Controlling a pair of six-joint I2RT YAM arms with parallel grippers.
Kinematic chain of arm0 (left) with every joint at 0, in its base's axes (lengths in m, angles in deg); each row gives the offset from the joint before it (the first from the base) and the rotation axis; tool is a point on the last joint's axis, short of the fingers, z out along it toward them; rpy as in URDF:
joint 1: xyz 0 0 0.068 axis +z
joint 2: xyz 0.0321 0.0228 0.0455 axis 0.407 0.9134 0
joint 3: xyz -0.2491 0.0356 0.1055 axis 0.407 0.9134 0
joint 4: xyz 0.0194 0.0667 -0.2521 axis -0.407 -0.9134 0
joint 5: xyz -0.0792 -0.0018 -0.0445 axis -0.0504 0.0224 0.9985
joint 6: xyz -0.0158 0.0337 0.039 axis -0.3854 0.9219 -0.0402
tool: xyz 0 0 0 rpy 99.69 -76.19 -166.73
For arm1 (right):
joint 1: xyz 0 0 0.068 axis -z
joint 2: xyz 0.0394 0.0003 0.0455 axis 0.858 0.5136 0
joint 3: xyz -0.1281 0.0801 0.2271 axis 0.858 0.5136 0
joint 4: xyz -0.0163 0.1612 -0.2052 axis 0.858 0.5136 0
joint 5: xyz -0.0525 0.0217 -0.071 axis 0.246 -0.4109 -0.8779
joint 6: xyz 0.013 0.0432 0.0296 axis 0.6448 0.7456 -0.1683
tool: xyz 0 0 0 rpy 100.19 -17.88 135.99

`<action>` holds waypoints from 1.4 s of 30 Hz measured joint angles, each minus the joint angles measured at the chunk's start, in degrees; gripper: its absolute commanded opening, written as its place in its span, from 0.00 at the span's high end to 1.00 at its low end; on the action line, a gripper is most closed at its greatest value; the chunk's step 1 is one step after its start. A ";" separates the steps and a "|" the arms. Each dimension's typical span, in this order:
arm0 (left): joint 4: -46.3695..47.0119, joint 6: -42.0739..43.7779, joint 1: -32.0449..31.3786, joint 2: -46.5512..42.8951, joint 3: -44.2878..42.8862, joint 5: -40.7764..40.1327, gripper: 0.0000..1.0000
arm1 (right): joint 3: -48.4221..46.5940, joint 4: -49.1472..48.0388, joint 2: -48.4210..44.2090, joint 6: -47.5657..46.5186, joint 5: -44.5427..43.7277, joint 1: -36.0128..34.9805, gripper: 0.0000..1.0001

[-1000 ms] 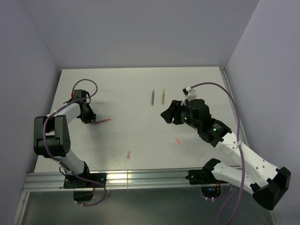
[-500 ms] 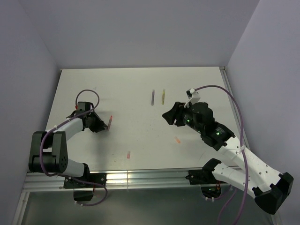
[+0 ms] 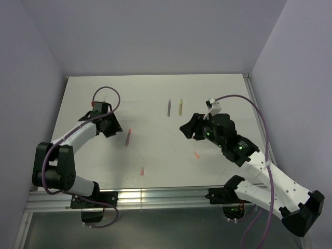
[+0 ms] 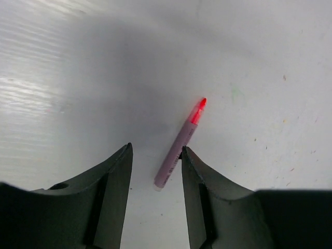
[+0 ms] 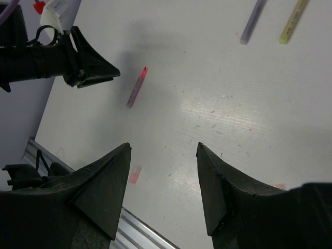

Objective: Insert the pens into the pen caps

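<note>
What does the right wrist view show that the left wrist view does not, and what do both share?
Only the right wrist view: the purple pen, the yellow pen, a pink cap and the right pincer, open and empty. Only the left wrist view: the look down between the left pincer's open fingers, the pink pen's back end in that gap. Both: the left pincer and the pink pen with its red tip, lying loose on the white table.

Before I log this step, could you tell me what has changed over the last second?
The left gripper carried the pink-red pen rightward, then opened and let it go; it now lies flat, free of the jaws. The right gripper shifted slightly and stayed open. The purple pen, yellow pen, pink cap and orange cap stayed put.
</note>
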 measured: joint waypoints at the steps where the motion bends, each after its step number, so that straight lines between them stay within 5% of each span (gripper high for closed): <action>1: -0.31 1.01 -1.81 0.87 -0.76 -0.50 0.53 | 0.00 -0.02 0.07 0.00 0.02 0.00 0.39; 12: -3.87 5.11 -14.64 13.16 -7.87 -8.00 0.52 | 0.02 0.37 0.76 0.00 -0.98 0.00 0.39; 35: -2.73 4.13 -21.07 14.80 -7.48 -18.91 0.67 | 0.22 0.26 1.95 0.26 -1.51 0.00 0.39; 37: -2.32 3.61 -21.55 15.08 -7.39 -19.34 0.71 | 0.22 0.26 1.97 0.24 -1.51 0.00 0.39; 40: -1.77 3.04 -22.08 15.54 -7.19 -19.58 0.86 | 0.22 0.28 1.97 0.24 -1.53 0.00 0.39; 41: -1.51 2.93 -22.21 15.65 -7.10 -19.63 1.00 | 0.22 0.28 1.97 0.24 -1.57 0.00 0.39; 42: -1.42 2.69 -22.36 15.74 -7.10 -19.71 1.00 | 0.22 0.28 1.95 0.22 -1.60 0.00 0.39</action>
